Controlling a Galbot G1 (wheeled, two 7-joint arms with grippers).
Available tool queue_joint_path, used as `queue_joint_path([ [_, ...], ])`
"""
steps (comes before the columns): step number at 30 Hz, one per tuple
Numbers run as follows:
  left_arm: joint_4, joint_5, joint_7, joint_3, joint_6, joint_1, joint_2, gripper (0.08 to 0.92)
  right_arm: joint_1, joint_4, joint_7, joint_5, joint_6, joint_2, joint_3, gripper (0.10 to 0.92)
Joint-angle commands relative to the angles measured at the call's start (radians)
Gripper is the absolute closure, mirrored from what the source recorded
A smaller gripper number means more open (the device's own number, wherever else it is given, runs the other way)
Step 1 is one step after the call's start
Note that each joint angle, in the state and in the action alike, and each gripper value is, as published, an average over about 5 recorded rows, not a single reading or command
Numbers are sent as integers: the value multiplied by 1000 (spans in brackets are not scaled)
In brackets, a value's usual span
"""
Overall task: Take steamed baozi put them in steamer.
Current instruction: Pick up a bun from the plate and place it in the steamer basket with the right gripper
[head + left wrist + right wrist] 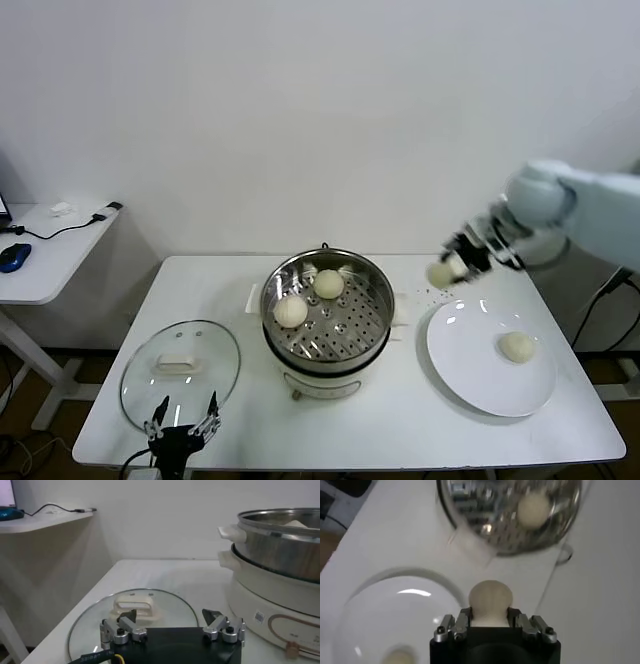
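Note:
The steamer (372,290) stands mid-table, its perforated tray holding two steamed baozi (290,311) (329,283). One more baozi (517,346) lies on the white plate (470,375) to the right. My right gripper (447,268) hangs in the air above the plate's far left rim, between plate and steamer, shut on a baozi (490,600) that sits squeezed between its fingers. The steamer (485,510) shows farther off in the right wrist view, with a baozi (534,508) inside. My left gripper (183,421) rests open at the table's front edge, over the near rim of the glass lid.
The glass lid (200,345) with its white knob (135,605) lies flat at the table's left front. A side desk (45,255) with a mouse and cable stands to the far left. The steamer's white base (270,605) is close beside the left gripper.

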Motion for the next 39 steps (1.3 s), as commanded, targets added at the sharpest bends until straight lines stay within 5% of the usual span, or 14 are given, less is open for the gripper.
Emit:
queue_joint_path([
  [1, -1, 0, -1, 1, -2, 2, -4, 177, 138, 209, -64, -44, 214, 299, 75, 525],
  [16, -11, 5, -6, 0, -21, 22, -15, 177, -153, 94, 20, -307, 254, 476, -28, 525],
  [39, -4, 3, -8, -3, -22, 20, -21, 177, -288, -47, 60, -353, 245, 518, -26, 525],
])
